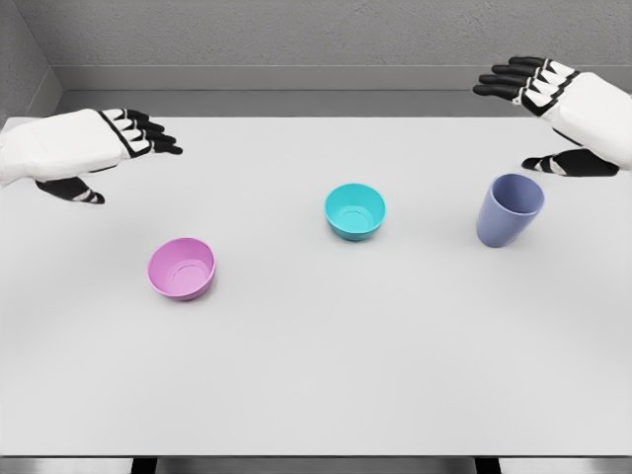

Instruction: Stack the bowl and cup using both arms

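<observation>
Small pink smooth plastic-looking bowl [182, 268] showing a soft satin sheen, teal round plastic-looking bowl [355, 210] looking equally smooth, tall periwinkle-blue matt plastic-looking cup [510, 209], wide white matt smooth table [326, 365], grey rough-textured back wall [296, 35]

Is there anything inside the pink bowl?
No. The pink bowl sits open side up on the white table, and its inside shows bare down to the bottom. The near inner wall is hidden by its own rim.
</observation>
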### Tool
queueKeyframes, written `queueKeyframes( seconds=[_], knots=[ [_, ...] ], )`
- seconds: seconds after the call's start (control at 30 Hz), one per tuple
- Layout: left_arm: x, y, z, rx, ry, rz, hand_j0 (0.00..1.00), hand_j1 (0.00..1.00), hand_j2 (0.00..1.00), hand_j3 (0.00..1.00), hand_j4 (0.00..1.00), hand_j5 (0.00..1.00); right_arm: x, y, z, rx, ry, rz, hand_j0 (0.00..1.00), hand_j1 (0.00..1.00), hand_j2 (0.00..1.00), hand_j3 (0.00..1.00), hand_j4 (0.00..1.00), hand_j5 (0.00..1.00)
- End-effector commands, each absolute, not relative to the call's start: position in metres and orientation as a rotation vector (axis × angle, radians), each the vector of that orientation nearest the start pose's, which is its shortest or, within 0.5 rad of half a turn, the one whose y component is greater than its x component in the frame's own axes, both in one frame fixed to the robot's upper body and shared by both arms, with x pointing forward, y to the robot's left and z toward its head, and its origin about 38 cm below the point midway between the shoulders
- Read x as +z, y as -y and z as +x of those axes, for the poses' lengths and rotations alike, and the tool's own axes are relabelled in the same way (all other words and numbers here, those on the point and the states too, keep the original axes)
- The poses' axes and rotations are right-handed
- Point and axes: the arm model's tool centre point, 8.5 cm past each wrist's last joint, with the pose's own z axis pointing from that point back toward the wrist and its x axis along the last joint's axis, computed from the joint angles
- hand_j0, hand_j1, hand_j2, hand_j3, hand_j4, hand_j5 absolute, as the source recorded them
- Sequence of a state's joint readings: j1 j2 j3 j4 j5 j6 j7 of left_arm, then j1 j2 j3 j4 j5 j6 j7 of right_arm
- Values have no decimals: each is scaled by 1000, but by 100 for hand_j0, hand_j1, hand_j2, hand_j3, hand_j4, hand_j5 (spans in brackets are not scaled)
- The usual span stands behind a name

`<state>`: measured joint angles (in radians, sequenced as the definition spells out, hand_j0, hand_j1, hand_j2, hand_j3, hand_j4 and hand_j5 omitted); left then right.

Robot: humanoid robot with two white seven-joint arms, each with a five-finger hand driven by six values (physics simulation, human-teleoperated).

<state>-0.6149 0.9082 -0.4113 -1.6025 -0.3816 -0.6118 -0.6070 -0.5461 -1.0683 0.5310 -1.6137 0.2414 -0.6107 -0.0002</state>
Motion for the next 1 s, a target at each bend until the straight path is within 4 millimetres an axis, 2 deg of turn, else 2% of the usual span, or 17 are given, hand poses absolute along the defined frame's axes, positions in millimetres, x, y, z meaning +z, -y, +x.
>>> queueKeyframes(
  seconds=[0.0,0.13,0.2,0.33,0.4,0.5,0.57,0.63,0.77,0.83,0.9,0.97],
  knots=[
    [250,-311,405,3067,-1885,-547,100,100,100,100,100,100,288,356,406,-2482,-2582,843,100,100,100,100,100,100],
    [246,-305,396,3114,-1778,-439,100,100,100,100,100,100,282,366,410,-2558,-2554,870,100,100,100,100,100,100],
    [233,-308,388,3170,-1732,-359,100,100,100,100,100,100,277,366,410,-2570,-2567,850,100,100,100,100,100,100],
    [230,-305,381,3179,-1672,-342,100,100,100,100,100,100,279,374,405,-2596,-2585,829,100,100,100,100,100,100],
    [235,-307,381,3173,-1630,-392,100,100,100,100,100,100,275,390,396,-2724,-2487,847,100,100,100,100,100,100],
    [238,-304,381,3157,-1654,-383,100,100,100,100,100,100,287,410,389,-2781,-2424,920,100,100,100,100,100,100],
    [240,-296,378,3130,-1693,-338,100,100,100,100,100,100,290,416,387,-2818,-2383,941,100,100,100,100,100,100],
    [234,-296,378,3145,-1690,-315,100,100,100,100,100,100,288,421,384,-2923,-2302,912,100,100,100,100,100,100],
    [221,-281,377,3130,-1697,-240,100,100,100,100,100,100,281,409,383,-2978,-2268,814,100,100,100,100,100,100],
    [219,-276,378,3120,-1707,-229,100,100,100,100,100,100,275,399,385,-2968,-2323,731,100,100,100,100,100,100],
    [219,-276,380,3120,-1707,-234,100,100,100,100,100,100,265,392,386,-2971,-2340,676,100,100,100,100,100,100],
    [215,-278,384,3135,-1716,-238,100,100,100,100,100,100,264,391,386,-2971,-2343,667,100,100,100,100,100,100]
  ],
)
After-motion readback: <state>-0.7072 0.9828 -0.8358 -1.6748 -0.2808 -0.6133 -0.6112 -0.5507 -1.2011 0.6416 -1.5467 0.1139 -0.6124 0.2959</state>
